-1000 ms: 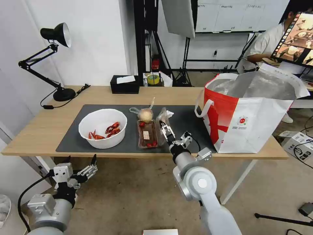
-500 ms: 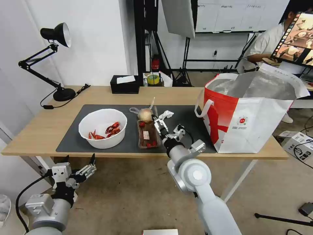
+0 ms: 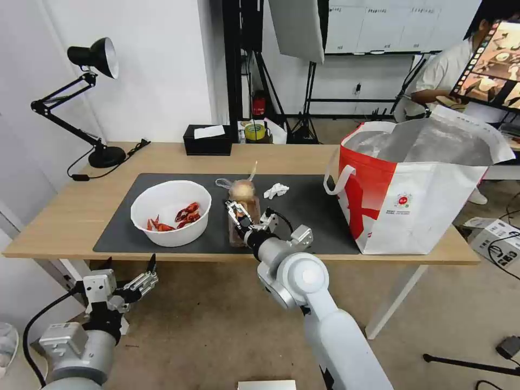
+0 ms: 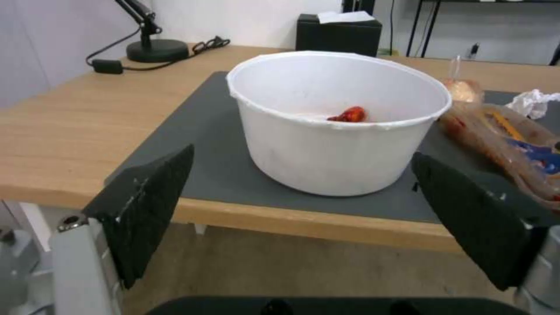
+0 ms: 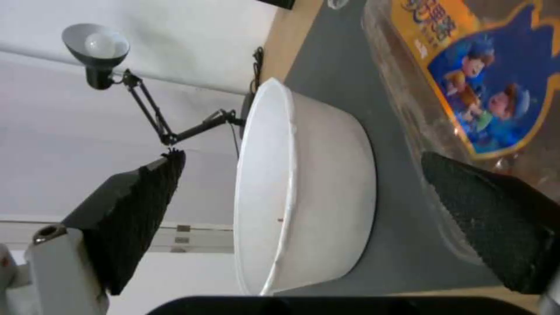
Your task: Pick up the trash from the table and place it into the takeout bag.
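A white wall fills the room's 10 to 11 o'clock side, and a black articulated desk lamp stands before it. At 12 o'clock, black light stands rise behind a pale softbox panel. A lit monitor hangs at 2 o'clock. The beige floor spreads below, with cables at 4 o'clock.

White bowl of red shells on dark grey mat.
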Available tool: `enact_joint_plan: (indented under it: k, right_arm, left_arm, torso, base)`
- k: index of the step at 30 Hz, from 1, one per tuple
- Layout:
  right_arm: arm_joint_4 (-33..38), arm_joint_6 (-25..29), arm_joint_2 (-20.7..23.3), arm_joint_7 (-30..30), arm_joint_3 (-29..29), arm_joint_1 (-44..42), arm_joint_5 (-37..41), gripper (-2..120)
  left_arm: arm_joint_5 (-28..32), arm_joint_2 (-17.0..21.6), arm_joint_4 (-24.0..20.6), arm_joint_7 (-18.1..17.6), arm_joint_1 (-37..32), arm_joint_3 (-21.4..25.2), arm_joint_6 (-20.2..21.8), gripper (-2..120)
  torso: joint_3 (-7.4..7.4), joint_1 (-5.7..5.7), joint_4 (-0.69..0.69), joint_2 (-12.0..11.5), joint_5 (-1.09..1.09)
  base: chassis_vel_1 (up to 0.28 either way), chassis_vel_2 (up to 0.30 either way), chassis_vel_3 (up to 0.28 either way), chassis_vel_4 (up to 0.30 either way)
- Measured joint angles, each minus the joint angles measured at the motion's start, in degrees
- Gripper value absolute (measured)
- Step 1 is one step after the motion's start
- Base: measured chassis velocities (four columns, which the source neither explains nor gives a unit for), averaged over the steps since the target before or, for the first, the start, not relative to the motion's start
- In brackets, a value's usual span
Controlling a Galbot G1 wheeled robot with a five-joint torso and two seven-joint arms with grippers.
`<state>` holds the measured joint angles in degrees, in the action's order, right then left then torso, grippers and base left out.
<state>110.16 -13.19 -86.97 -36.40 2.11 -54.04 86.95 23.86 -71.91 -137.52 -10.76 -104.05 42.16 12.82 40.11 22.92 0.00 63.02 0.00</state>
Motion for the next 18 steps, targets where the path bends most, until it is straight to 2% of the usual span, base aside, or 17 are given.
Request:
enact_joint_plan:
  k: [9, 12, 13, 16, 18]
  right_arm:
    - [-0.4, -3.8, 7.8, 9.3, -0.9, 5.6, -12.3, 100]
    - [-2.4, -5.0, 13.4, 15.8, -2.8, 11.3, -22.2, 100]
    - [-2.4, -5.0, 13.4, 15.8, -2.8, 11.3, -22.2, 100]
    - [-5.0, -5.1, 17.2, 21.5, -5.2, 16.1, -30.1, 100]
    - [-5.9, -5.1, 18.1, 23.0, -6.1, 17.6, -32.2, 98]
  left_arm:
    - [0.3, 0.4, 0.1, 0.0, 0.5, 0.2, 0.0, 100]
    - [0.5, 0.6, 0.1, 0.0, 0.6, 0.4, 0.0, 100]
    - [0.5, 0.6, 0.1, 0.0, 0.6, 0.4, 0.0, 100]
    - [0.5, 0.6, 0.1, 0.0, 0.9, 0.4, 0.0, 100]
    - [0.5, 0.5, 0.1, 0.0, 1.0, 0.4, 0.0, 100]
  torso:
    - [0.0, 0.0, 0.0, 0.0, 0.01]
    - [0.0, 0.0, -0.01, 0.0, 0.02]
    - [0.0, 0.0, -0.01, 0.0, 0.02]
    - [0.0, 0.0, -0.01, 0.0, 0.01]
    - [0.0, 0.0, -0.01, 0.0, 0.01]
  base:
    - [0.0, 0.0, 0.0, 0.0]
    - [0.0, 0.0, 0.0, 0.0]
    - [0.0, 0.0, 0.0, 0.0]
    - [0.0, 0.0, 0.0, 0.0]
    - [0.0, 0.0, 0.0, 0.0]
